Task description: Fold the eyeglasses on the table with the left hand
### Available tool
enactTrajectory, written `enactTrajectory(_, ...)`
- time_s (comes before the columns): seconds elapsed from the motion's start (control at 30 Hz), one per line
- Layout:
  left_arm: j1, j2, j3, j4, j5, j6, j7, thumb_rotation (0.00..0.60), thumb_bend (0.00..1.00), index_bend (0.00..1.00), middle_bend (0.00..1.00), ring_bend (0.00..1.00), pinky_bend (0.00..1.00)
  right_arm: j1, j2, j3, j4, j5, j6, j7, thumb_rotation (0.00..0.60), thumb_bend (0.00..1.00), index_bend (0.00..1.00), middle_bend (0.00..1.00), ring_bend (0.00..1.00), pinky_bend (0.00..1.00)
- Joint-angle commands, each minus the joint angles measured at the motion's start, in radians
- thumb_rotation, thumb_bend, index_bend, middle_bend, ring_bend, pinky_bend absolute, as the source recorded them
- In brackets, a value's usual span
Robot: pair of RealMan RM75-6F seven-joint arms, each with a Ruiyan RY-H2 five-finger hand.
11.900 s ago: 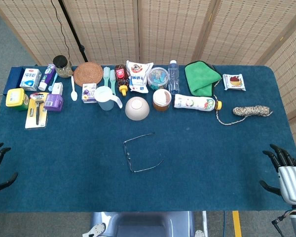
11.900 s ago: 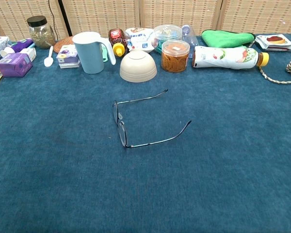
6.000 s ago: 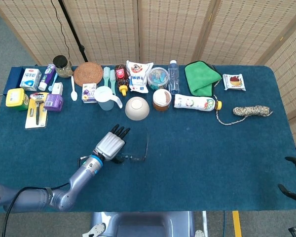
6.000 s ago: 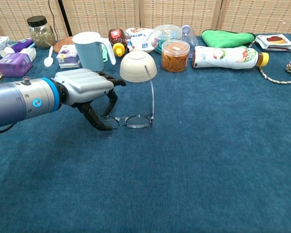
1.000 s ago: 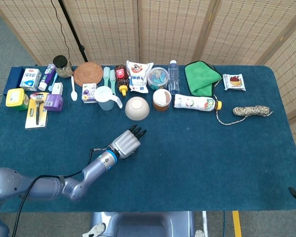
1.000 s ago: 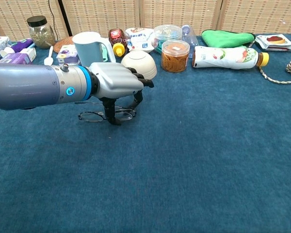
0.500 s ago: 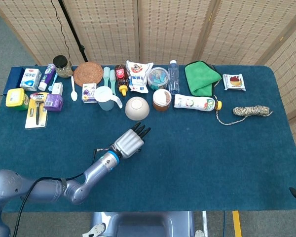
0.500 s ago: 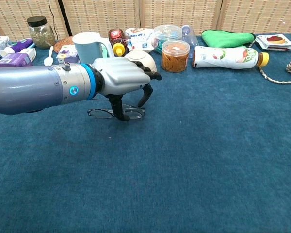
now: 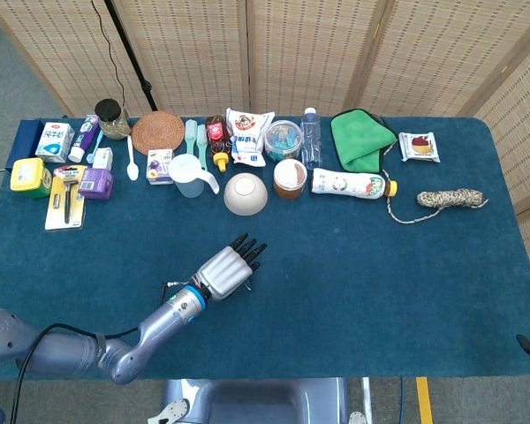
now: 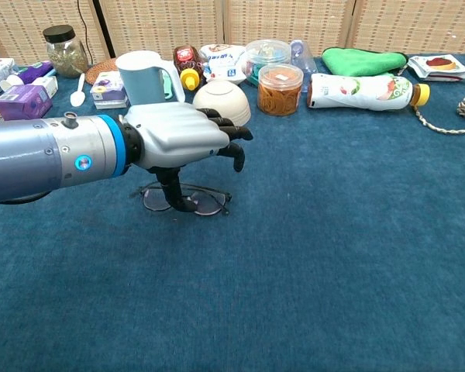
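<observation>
The eyeglasses (image 10: 187, 199) lie flat on the blue surface (image 10: 349, 256), towards the near left of the middle, in front of the upturned bowl (image 10: 221, 103) and well apart from the far row of things; from the chest view both arms seem to lie along the lenses, so the folding looks done or close to it, though the hand hides part of the frame.

The left hand (image 10: 182, 139) hovers over them, palm down; the fingers reach forward with a slight curl, and the thumb (image 10: 170, 191) hooks down onto or just beside the frame; whether it touches, the pictures do not settle. The hand carries nothing and I read it as open. In the head view the glasses are almost wholly hidden under the same hand (image 9: 226, 270). Of the right hand nothing certain shows; only small dark shapes at the near right edge of the head view, too little to name.

As to handling: the glasses look thin, wire-framed and very light, so they will likely skid on the cloth at a slight push rather than resist; the arms are springy and the hinges delicate, and the lenses would smear or scratch under a hard fingertip. The safest place to take hold is probably the frame's rim or the hinge corner, pressing gently downward; a heavy pinch could bend the arms.
</observation>
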Motion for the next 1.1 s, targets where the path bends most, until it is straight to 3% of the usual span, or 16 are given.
enactTrajectory(0.03, 0.035, 0.037, -0.002, -0.058, 0.036, 0.033, -0.043, 0.515, 0.23, 0.14, 0.0, 0.0, 0.0, 0.001, -0.001, 0.0, 0.0, -0.002, 0.0, 0.0, 0.6, 0.0, 0.29, 0.11, 0.14, 0.34)
enactTrajectory(0.2, 0.102, 0.059, -0.045, -0.119, 0.096, 0.032, -0.269, 0.513, 0.23, 0.01, 0.0, 0.0, 0.0, 0.004, -0.004, -0.001, -0.002, -0.008, -0.001, -0.002, 0.6, 0.0, 0.29, 0.11, 0.14, 0.34)
enactTrajectory(0.53, 0.212, 0.039, -0.087, -0.071, 0.263, -0.035, -0.769, 0.51, 0.23, 0.0, 0.0, 0.0, 0.0, 0.01, -0.006, 0.001, -0.006, -0.014, -0.004, -0.008, 0.6, 0.0, 0.29, 0.11, 0.14, 0.34)
enactTrajectory(0.9, 0.292, -0.028, -0.102, 0.05, 0.387, -0.04, -1.139, 0.494, 0.23, 0.0, 0.0, 0.0, 0.0, 0.013, -0.005, 0.001, -0.01, -0.013, -0.009, -0.012, 0.6, 0.0, 0.29, 0.11, 0.14, 0.34)
enactTrajectory(1.1, 0.314, -0.06, -0.091, 0.113, 0.435, -0.049, -1.251, 0.463, 0.23, 0.0, 0.0, 0.0, 0.0, 0.011, -0.004, -0.001, -0.011, -0.012, -0.008, -0.011, 0.6, 0.0, 0.29, 0.11, 0.14, 0.34)
